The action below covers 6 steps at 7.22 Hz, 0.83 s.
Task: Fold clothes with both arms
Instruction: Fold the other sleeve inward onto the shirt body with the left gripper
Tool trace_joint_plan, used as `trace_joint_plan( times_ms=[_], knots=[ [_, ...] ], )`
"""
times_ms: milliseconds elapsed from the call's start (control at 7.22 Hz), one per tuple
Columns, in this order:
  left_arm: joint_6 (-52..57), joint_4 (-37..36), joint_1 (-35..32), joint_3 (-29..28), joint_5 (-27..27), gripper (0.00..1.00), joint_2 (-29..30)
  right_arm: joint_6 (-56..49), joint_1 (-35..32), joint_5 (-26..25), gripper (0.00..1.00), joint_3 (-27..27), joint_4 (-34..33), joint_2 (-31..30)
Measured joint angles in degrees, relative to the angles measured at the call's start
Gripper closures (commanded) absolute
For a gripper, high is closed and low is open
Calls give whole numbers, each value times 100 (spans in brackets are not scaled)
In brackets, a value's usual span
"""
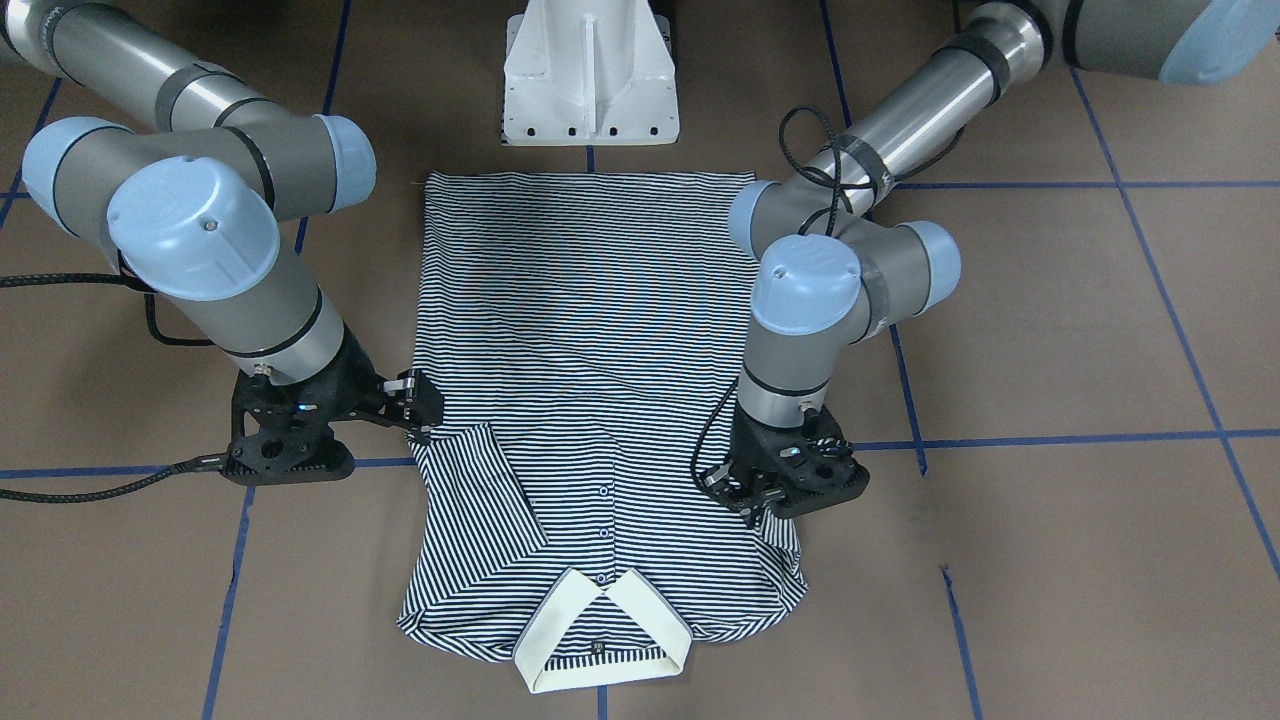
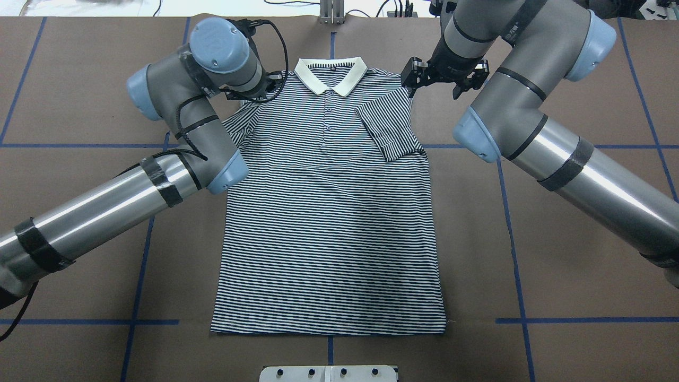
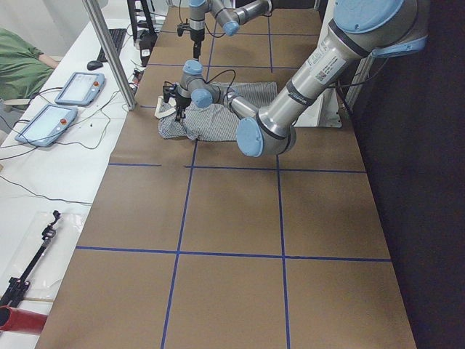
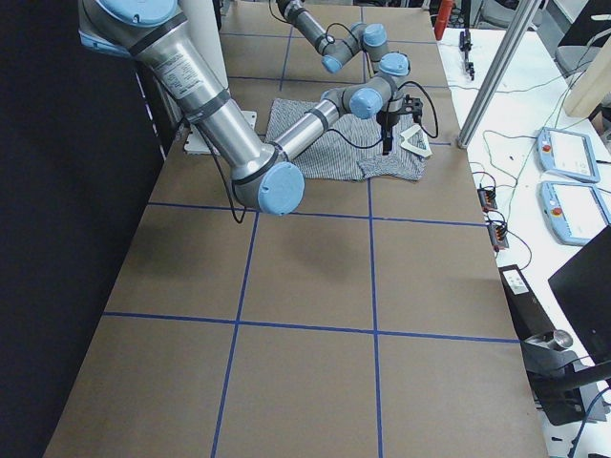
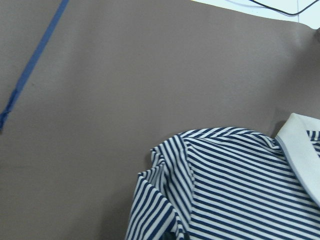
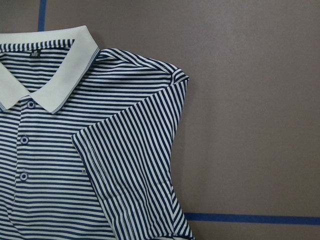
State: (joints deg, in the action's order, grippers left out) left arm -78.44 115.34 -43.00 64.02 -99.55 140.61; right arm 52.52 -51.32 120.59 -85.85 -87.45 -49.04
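Observation:
The striped polo shirt (image 2: 329,212) lies flat, front up, with its cream collar (image 2: 330,79) at the far side from the robot. The sleeve on my right side (image 2: 390,130) is folded inward over the chest; it also shows in the right wrist view (image 6: 135,165). My right gripper (image 2: 443,82) hovers open beside that shoulder, holding nothing. My left gripper (image 1: 740,492) is down on the other sleeve (image 2: 238,119), which is bunched and drawn up toward it (image 5: 160,200); it looks shut on that sleeve. Its fingertips are mostly hidden by the wrist.
The white pedestal base (image 1: 590,80) stands at the shirt's hem end. The brown table (image 2: 557,212) is crossed by blue tape lines. A white bench with tablets (image 3: 54,109) and a seated person (image 3: 18,69) lie beyond the table's far edge.

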Motion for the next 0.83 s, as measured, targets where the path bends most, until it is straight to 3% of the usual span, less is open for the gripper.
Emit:
trace_joint_plan(
  times_ms=[277,416,554,693,831],
  knots=[
    [-453,164,117,-269,13,100,242,5,-1,0,0,-2,0,-8],
    [-651,199,179,-339,16,93,327,12,-1,-2,0,-5,0,-15],
    [-759,316,231,-484,25,18,384,26,1,-8,0,-8,0,-21],
    [-790,544,259,-667,34,0,409,46,4,-14,0,-12,0,-24],
    [-774,806,279,-805,37,0,424,58,6,-16,0,-16,0,-26]
  ],
)
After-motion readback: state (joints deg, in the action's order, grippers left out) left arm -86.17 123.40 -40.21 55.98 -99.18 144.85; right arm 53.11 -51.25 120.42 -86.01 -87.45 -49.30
